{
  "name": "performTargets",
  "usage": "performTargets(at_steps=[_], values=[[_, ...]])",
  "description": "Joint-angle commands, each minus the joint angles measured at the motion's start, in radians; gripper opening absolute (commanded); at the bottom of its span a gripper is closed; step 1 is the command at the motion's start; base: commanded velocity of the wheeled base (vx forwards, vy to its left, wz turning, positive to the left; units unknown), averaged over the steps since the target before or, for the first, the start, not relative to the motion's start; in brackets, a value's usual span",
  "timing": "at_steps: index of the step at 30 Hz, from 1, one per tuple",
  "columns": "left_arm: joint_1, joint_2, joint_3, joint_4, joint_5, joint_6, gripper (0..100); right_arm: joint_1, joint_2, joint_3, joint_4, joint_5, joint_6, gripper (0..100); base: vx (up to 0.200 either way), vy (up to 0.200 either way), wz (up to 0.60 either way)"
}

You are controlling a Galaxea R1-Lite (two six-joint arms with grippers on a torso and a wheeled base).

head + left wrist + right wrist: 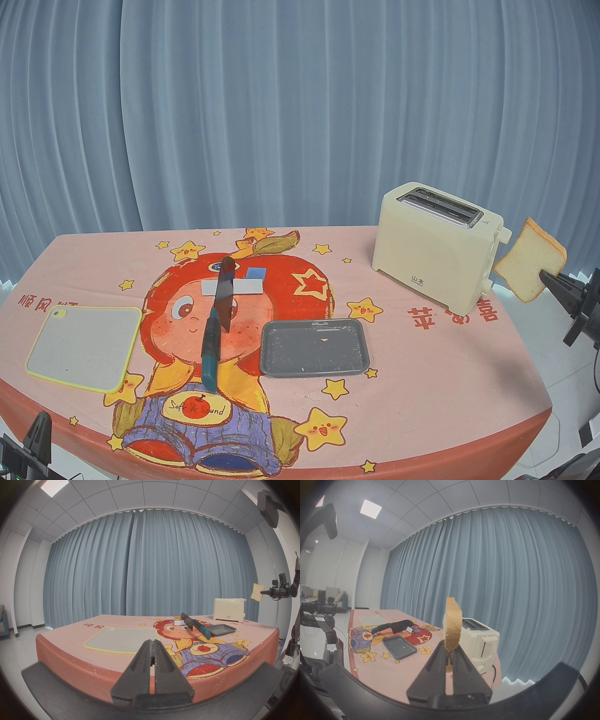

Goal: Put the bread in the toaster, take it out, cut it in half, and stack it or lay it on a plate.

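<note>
Bread: 1 slice [530, 269], tilted in the air past the right edge of the desk [437, 375], just beside the toaster's lever end and not touching it.
Right gripper [449, 655]: grasping the slice by its lower edge.
Left gripper [152, 645]: clenched on nothing, low before the desk's near left corner.
Toaster [437, 247]: cream, 2 slots on top, at the desk's far right.
Plate [314, 347]: grey rectangular tray near the middle, a few crumbs inside.
Knife [215, 319]: teal handle, dark blade, just left of the plate, with the blade crossing a small white block [247, 286].
Cutting board [84, 347]: pale with a yellow-green rim, flat at the left.
</note>
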Motion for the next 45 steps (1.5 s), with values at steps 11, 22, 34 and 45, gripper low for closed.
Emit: performTargets(at_steps=[11, 22, 34, 45], values=[[0.001, -0.016, 0.018, 0.0, 0.001, 0.0, 0, 0.01, -0.044, 0.032, 0.014, -0.009, 0.003, 0, 0.0, 0.0, 0.0], [0.001, -0.016, 0.018, 0.0, -0.001, 0.0, 0, 0.06, -0.038, 0.054, 0.014, -0.054, 0.009, 0, 0.0, 0.0, 0.0], [0.001, -0.016, 0.018, 0.0, -0.001, 0.0, 0, 0.062, -0.015, 0.089, 0.012, -0.046, 0.017, 0, 0.0, 0.0, 0.0], [0.001, -0.016, 0.018, 0.0, -0.001, 0.0, 0, 0.062, -0.011, 0.064, 0.014, -0.047, 0.017, 0, 0.0, 0.0, 0.0]])
